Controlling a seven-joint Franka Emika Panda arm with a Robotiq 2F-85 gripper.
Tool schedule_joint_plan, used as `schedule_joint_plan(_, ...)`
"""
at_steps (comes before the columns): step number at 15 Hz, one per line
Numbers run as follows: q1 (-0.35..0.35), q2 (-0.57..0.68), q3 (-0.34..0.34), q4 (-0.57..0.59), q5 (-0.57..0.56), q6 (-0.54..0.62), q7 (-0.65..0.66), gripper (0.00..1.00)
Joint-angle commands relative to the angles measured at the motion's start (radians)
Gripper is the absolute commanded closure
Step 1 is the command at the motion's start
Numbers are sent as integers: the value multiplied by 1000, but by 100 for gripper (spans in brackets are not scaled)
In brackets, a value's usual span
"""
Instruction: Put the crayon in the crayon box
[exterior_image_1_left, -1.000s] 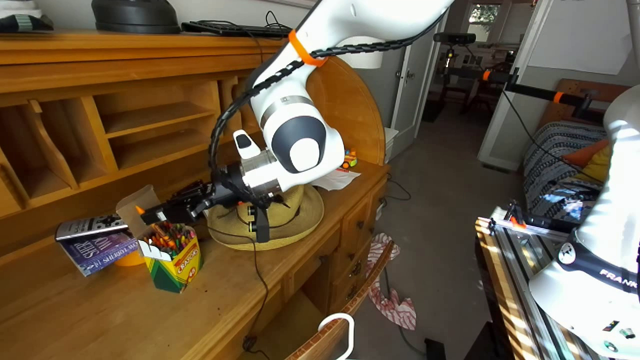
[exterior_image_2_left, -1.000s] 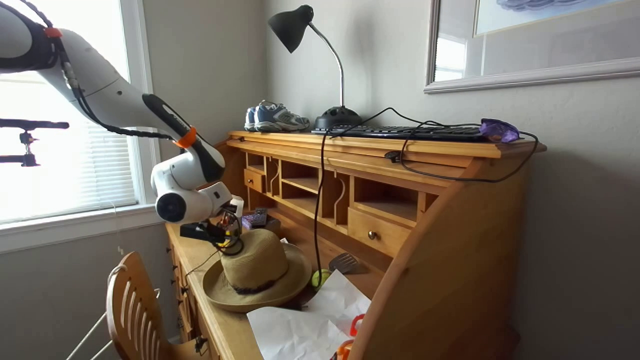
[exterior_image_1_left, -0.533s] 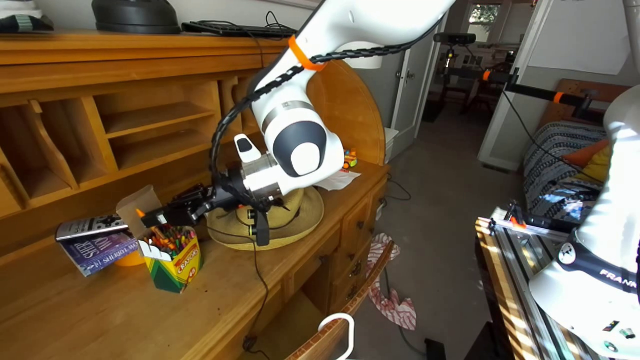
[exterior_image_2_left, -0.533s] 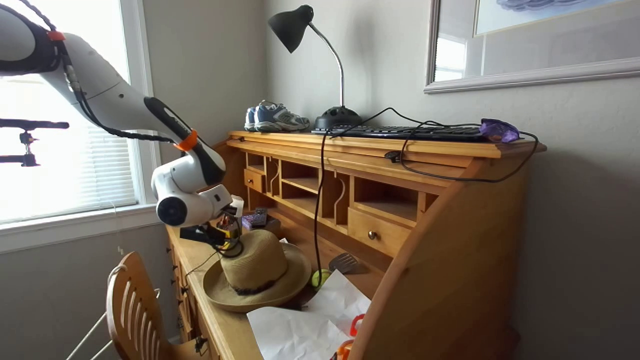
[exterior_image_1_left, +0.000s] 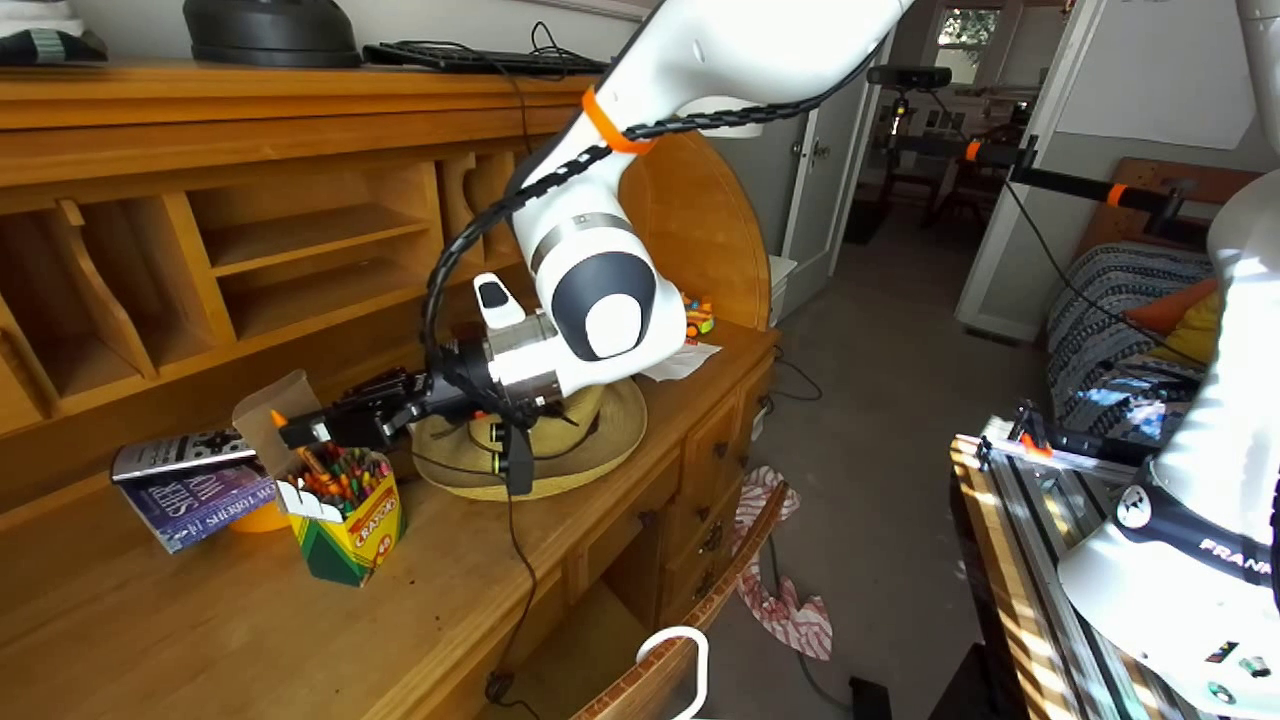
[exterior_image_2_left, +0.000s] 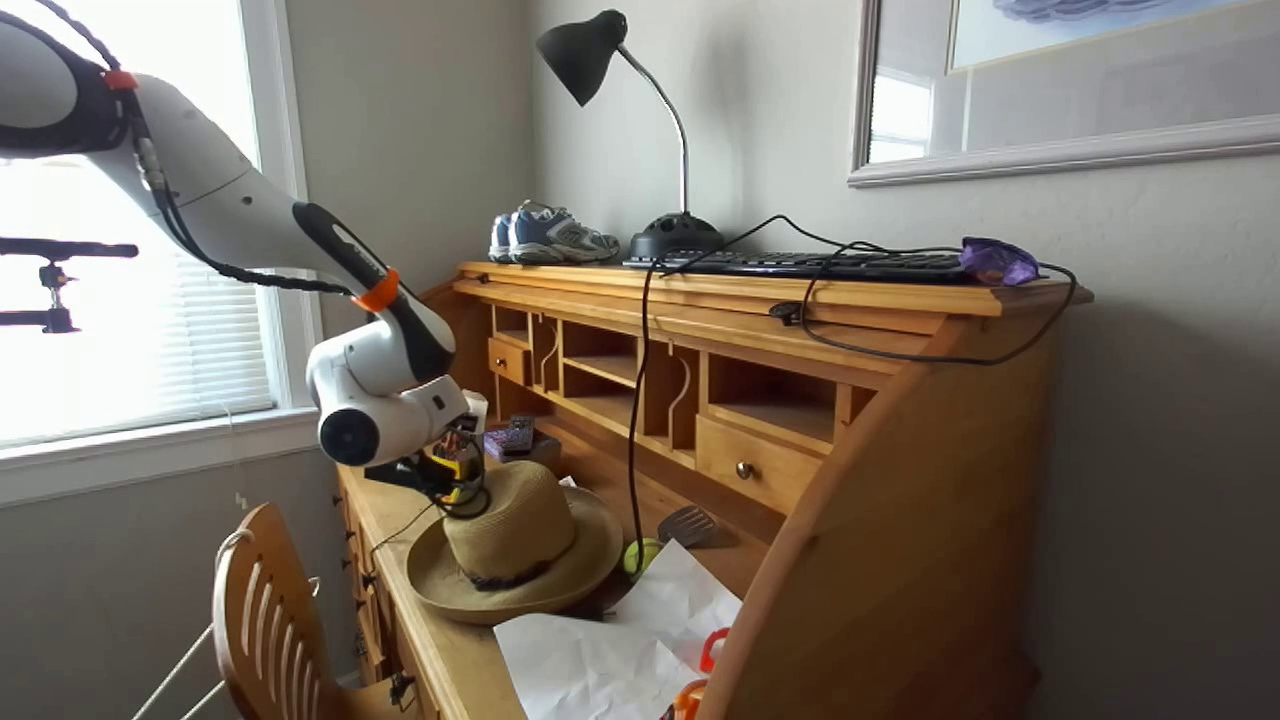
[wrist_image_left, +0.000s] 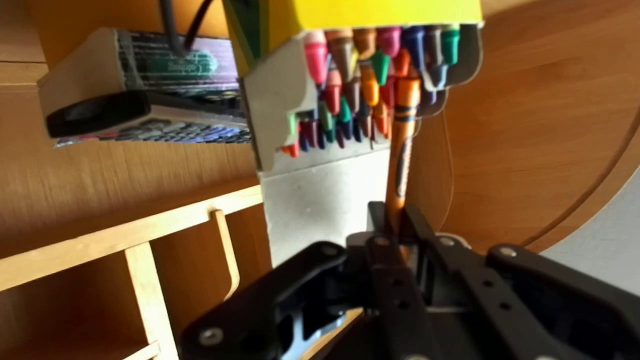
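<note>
An orange crayon (wrist_image_left: 402, 150) is pinched between the fingertips of my gripper (wrist_image_left: 395, 217), which is shut on it. Its flat end reaches over the crayon tips in the crayon box (wrist_image_left: 385, 12); whether it touches them or has slipped between them I cannot tell. In an exterior view the green-and-yellow crayon box (exterior_image_1_left: 345, 545) stands upright on the desk, tan flap lid raised, packed with several crayons. There my gripper (exterior_image_1_left: 305, 432) is just above the opening, and the crayon's pointed end (exterior_image_1_left: 279, 419) sticks up past the fingers. The arm hides most of the box in an exterior view.
Right behind the box lie a purple book (exterior_image_1_left: 205, 505) and a remote control. A straw hat (exterior_image_2_left: 515, 515) sits under the wrist. The cubbyholes (exterior_image_1_left: 310, 240) rise at the desk's back. A dark cable (exterior_image_1_left: 515, 540) runs over the front edge.
The wrist has sunk slightly, tilting the hand a little, while the fingertips with the crayon stay almost in place above the box. The box has not moved.
</note>
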Motion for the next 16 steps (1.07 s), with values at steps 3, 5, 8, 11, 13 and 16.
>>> schedule_joint_plan(3, 1, 46, -8, -12, 33, -96, -2, 97)
schedule_joint_plan(5, 1, 47, -11, -14, 37, -104, -8, 97)
schedule_joint_plan(8, -1, 38, -15, -19, 48, -110, -18, 97)
schedule_joint_plan(11, -3, 39, -15, -26, 45, -130, -18, 97)
schedule_joint_plan(13, -3, 36, -15, -31, 48, -132, -20, 97)
schedule_joint_plan(16, -4, 38, -18, -33, 62, -149, -42, 97)
